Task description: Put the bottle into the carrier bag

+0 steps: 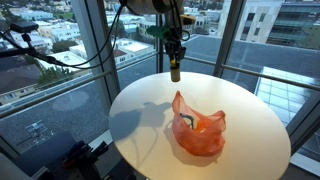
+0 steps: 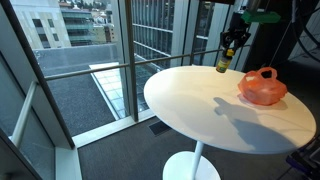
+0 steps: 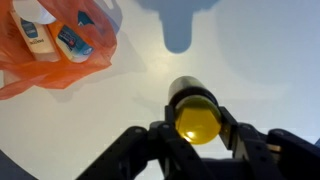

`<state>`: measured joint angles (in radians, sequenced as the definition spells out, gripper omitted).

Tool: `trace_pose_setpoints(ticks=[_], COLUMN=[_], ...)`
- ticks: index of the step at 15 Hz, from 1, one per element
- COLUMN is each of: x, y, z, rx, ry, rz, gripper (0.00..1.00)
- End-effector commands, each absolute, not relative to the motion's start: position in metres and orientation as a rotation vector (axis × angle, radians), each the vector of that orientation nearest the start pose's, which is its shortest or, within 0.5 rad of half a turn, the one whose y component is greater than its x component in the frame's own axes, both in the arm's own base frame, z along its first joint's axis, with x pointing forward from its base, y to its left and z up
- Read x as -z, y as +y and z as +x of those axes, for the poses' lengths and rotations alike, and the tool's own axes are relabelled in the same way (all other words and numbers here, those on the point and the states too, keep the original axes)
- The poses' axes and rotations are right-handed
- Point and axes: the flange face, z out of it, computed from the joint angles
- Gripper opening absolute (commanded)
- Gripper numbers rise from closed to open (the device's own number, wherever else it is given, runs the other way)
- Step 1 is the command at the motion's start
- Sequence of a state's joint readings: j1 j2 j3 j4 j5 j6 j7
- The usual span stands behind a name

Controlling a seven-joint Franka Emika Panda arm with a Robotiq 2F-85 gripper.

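Nearest the wrist camera, my pincer is clamping a bottle with a yellow top, hanging over the white round worktop. The orange carrier bag is lying apart, toward the upper left. In both exterior views, I am holding the bottle near the worktop's rim, well apart from the bag.
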<state>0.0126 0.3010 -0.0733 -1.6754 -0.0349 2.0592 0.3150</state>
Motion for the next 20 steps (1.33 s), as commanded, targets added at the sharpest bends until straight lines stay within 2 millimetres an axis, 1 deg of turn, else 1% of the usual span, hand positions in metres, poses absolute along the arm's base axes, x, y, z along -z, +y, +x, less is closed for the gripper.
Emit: trace_pose_setpoints(ticks=[1,3,6,12,14,16,20], x=[-0.464,-0.471,-0.473,-0.461,-0.455,-0.446,-0.428], y=[-0.060,-0.078,-0.103,-0.150,-0.159,-0.164,-0.162], z=[0.650,0.646,0.640,0.625,0.620,0.614,0.598], rx=[0.174,0.187,0.198,0.185,0.170,0.140,0.072], ry=[0.675,0.724,0.794,0.899,0.918,0.925,0.912], rz=[-3.079,-3.053,-3.031,-3.005,-3.004,-3.006,-3.019], gripper=[0.20,0.20,0.20,0.20,0.20,0.20,0.20])
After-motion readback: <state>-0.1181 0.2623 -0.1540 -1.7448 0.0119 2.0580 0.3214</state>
